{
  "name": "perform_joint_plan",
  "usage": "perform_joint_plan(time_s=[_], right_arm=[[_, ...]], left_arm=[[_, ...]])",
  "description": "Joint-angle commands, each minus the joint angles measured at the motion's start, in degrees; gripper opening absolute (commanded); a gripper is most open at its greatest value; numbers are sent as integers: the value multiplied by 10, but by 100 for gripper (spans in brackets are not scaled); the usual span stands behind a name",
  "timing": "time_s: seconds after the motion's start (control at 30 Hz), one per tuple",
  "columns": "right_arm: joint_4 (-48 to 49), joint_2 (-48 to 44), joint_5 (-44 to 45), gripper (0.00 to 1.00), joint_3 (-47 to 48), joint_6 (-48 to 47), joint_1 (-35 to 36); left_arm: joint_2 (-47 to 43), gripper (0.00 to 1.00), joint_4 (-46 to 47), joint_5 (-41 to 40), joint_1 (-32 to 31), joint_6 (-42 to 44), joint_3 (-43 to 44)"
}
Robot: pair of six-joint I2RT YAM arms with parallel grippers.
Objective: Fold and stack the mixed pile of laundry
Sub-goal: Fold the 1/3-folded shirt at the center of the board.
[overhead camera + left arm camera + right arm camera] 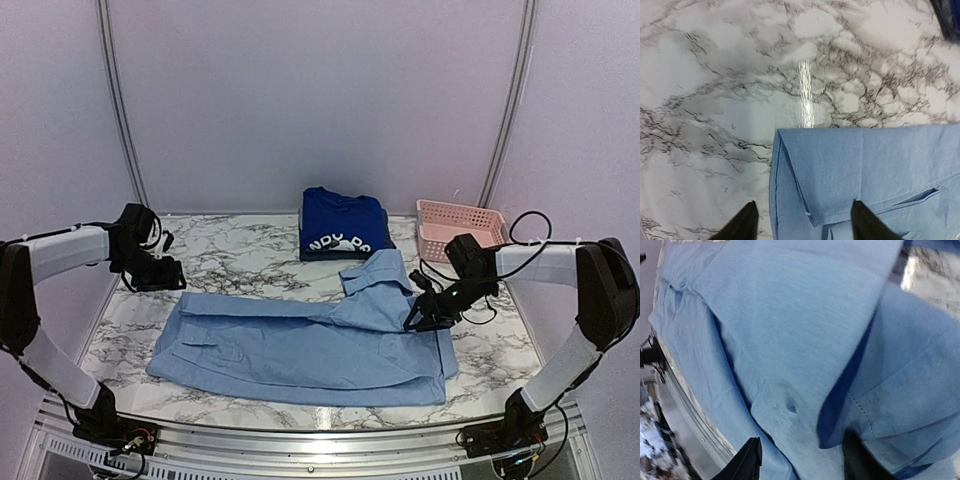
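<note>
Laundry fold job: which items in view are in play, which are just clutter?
Job:
- light-blue shirt, spread flat at the front
- blue T-shirt, folded at the back

Lying about:
- pink basket, back right, apart from both garments
- marble table, the work surface only
</note>
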Motion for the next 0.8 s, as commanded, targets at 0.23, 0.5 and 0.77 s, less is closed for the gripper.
perform_joint_plan(time_s=[0.23, 0.5, 0.77], right_arm=[[46, -18, 120, 59, 193, -11, -7], [-4, 136, 177, 59, 347, -122, 74], [-42, 262, 234, 60, 436, -186, 133]], left_arm=[[-233, 99, 204, -86, 0, -90, -11], [-183, 99, 178, -31, 0, -84, 38], [-178, 99, 178, -12, 0, -80, 36]])
